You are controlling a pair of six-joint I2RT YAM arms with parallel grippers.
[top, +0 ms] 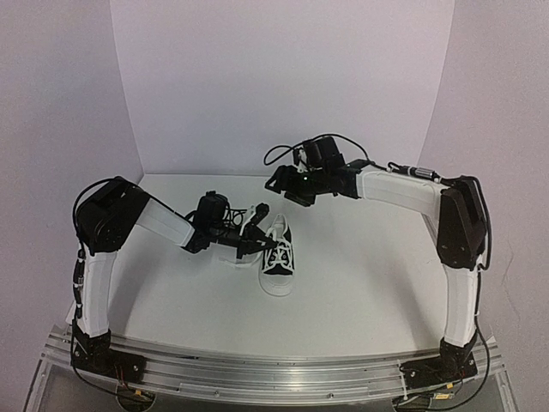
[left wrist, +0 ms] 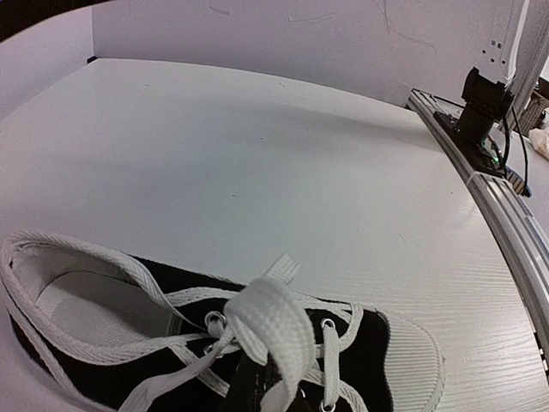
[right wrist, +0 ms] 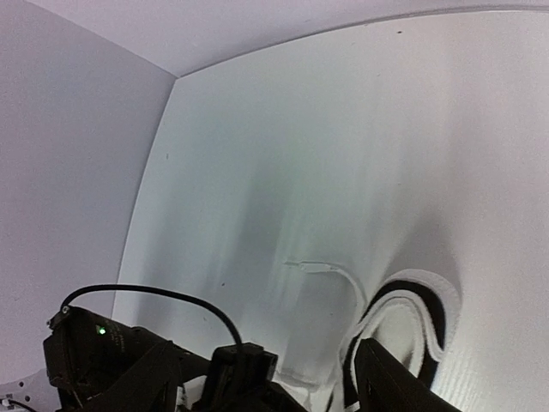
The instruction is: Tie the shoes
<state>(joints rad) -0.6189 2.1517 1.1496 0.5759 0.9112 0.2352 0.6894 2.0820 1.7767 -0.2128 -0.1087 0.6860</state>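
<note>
Left gripper [top: 257,239] is right up against the small black canvas sneaker with the white rubber toe cap [top: 280,255], on its left side over the eyelets. From the wrist view it looks pinched shut on a fold of white flat lace [left wrist: 273,330], lifted a little off the tongue. I can only see a bit of dark finger under the lace, so take that with some salt.

Right gripper [top: 287,185] hangs above and behind the sneaker's heel, jaws spread wide, nothing in them.

Progress-wise: barely started, I'd say. Laces are threaded through the eyelets, but I see no knot and no bow anywhere. The other lace end [right wrist: 330,269] just trails loose on the surface beside the sneaker. So the whole tie is left: grab both ends, cross, loop, pull tight.

The sneaker stands upright, toe pointing toward the arm bases, on a white table [top: 369,283] with a faint wood grain. An aluminium rail [top: 283,373] runs along the edge on the toe side, and plain white walls [top: 283,77] stand behind and beside the sneaker.
</note>
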